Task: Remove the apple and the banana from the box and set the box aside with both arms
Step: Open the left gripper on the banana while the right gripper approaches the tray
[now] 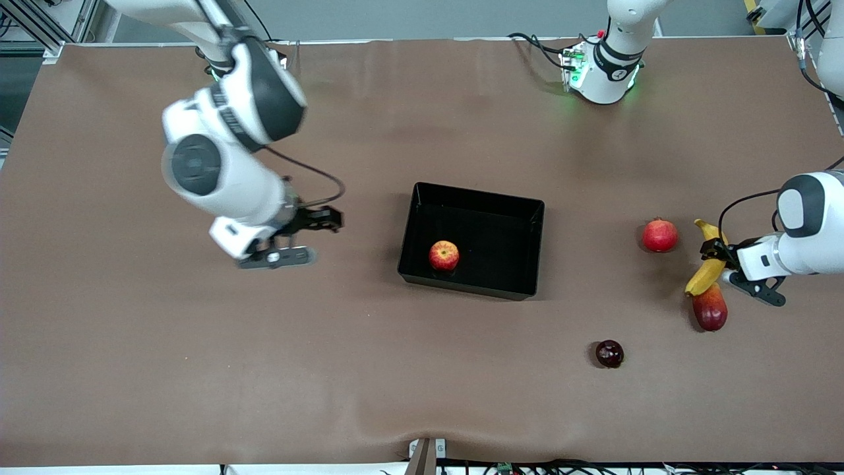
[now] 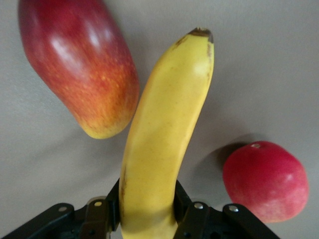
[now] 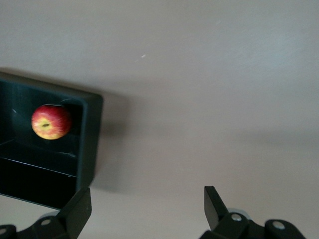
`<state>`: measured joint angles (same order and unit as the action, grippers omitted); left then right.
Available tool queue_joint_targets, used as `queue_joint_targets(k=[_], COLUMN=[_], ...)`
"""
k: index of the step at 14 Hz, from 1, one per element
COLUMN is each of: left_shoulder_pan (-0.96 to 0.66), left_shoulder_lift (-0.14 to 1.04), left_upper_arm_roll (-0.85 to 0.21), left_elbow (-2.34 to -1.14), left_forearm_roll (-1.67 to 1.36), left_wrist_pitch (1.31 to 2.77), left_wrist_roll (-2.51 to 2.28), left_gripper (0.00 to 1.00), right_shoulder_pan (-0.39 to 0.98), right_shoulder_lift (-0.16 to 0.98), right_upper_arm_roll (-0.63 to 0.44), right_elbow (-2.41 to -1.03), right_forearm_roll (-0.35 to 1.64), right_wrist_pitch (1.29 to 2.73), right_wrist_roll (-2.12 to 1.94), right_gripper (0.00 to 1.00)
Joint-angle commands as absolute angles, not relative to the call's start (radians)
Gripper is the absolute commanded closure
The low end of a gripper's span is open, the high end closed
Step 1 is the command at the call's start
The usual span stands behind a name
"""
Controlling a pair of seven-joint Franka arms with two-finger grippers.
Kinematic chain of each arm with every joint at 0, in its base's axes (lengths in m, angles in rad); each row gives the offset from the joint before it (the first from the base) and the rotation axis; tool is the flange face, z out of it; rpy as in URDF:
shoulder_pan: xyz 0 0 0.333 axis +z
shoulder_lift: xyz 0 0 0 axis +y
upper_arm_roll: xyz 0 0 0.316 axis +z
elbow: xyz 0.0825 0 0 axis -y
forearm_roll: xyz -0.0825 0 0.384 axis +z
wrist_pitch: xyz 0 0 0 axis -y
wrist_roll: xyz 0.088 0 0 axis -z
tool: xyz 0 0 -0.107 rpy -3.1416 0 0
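Observation:
The black tray (image 1: 475, 195) lies mid-table with the red-yellow apple (image 1: 444, 255) inside, near its wall toward the right arm's end. My left gripper (image 1: 720, 265) is shut on the yellow banana (image 1: 705, 277) at the left arm's end of the table. In the left wrist view the fingers (image 2: 187, 211) clamp the banana (image 2: 164, 149) near its middle; I cannot tell whether it rests on the table. My right gripper (image 1: 310, 239) is open and empty, over bare table beside the tray. The right wrist view shows the gripper (image 3: 147, 209), the tray wall (image 3: 89, 139) and the apple (image 3: 51, 121).
A red pomegranate (image 1: 660, 235) and an oblong red-orange fruit (image 1: 709, 308) lie close on either side of the banana; both also show in the left wrist view, the pomegranate (image 2: 264, 179) and the oblong fruit (image 2: 79, 64). A dark red round fruit (image 1: 609, 353) lies nearer the front camera.

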<state>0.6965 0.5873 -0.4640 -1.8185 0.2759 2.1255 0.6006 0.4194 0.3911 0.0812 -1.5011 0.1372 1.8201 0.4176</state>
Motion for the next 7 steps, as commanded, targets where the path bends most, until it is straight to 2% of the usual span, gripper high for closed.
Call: queue_joint_targets(k=[1,7], left_shoulder_pan=[0.749,0.758], left_shoulder_lift=[0.540,0.564], left_upper_arm_roll=[-0.472,-0.469], left_elbow=[-1.934,-2.005], left_forearm_roll=[0.276,0.291], left_wrist_pitch=[2.233,2.345], left_wrist_roll=[0.652,0.653], left_gripper=[1.00,1.00], right_shoulder_pan=[0.474,0.405], right_shoulder_lift=[0.414,0.413], right_upper_arm_roll=[0.071,0.067], right_elbow=[-1.488,-1.514], right_forearm_roll=[0.133,0.135], right_wrist_pitch=[1.844,1.841], right_wrist_roll=[0.515,0.505], right_gripper=[0.00,0.00])
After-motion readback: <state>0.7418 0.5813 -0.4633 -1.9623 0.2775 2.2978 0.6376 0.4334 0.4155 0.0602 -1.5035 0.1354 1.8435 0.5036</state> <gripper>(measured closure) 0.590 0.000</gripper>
